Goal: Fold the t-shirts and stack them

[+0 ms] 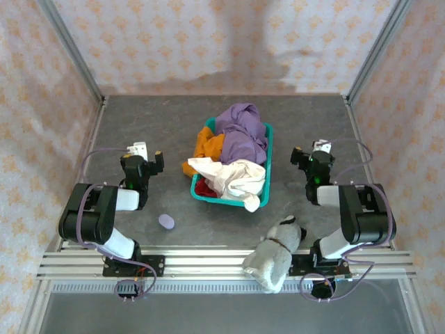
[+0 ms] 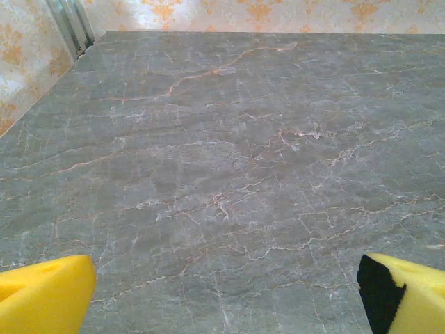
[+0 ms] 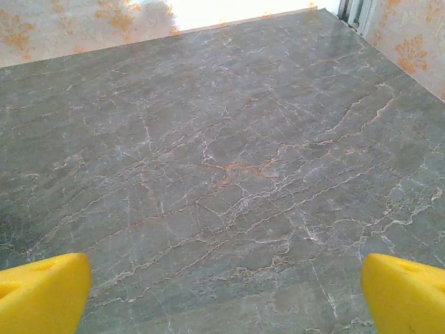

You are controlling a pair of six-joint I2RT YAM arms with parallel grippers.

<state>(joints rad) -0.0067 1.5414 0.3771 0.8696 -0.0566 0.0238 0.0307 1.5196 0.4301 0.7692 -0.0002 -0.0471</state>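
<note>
Poised over bare surface (image 2: 222,139) with left end effector (image 1: 144,156) and right end effector (image 1: 311,154) both spread wide, gripping nothing. Flanking the t-shirts (image 1: 233,156), heaped in a basket (image 1: 269,149) midway between them, inward of each. Stretching lengthwise fore and aft, parallel to both. Seemingly equal reach either side, with cream shirt (image 1: 236,179) topmost at near end.

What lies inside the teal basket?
The basket holds a pile: purple shirt far, orange shirt left, cream-white shirt near, red shirt peeking beneath it. Its floor and anything lower are covered.
</note>
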